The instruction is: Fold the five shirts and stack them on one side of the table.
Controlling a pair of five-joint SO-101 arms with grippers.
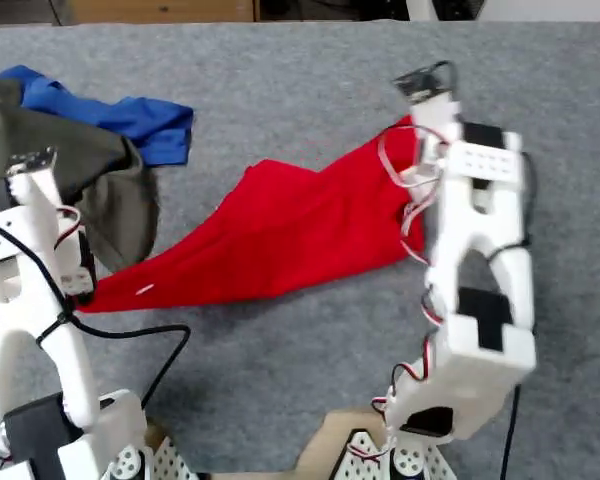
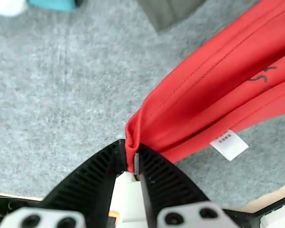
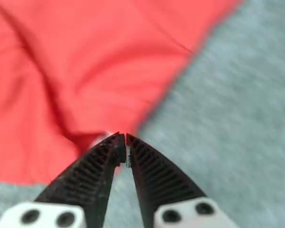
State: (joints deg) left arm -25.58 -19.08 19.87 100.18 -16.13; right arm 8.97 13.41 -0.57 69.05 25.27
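A red shirt (image 1: 280,225) lies stretched in a long diagonal across the grey table, from near left to far right. My left gripper (image 1: 83,287) is shut on its bunched near-left end (image 2: 133,142), with a white tag (image 2: 229,144) hanging close by. At the far right end my right gripper (image 1: 418,150) is shut, and the red shirt (image 3: 85,71) lies below its tips (image 3: 124,141). An olive shirt (image 1: 90,170) and a blue shirt (image 1: 140,120) sit crumpled at the far left.
The olive shirt (image 2: 171,12) lies just beyond the left gripper. Grey felt (image 1: 280,380) is bare in front of the red shirt and at the far middle. Both arm bases stand at the near edge, and a black cable (image 1: 130,335) trails by the left one.
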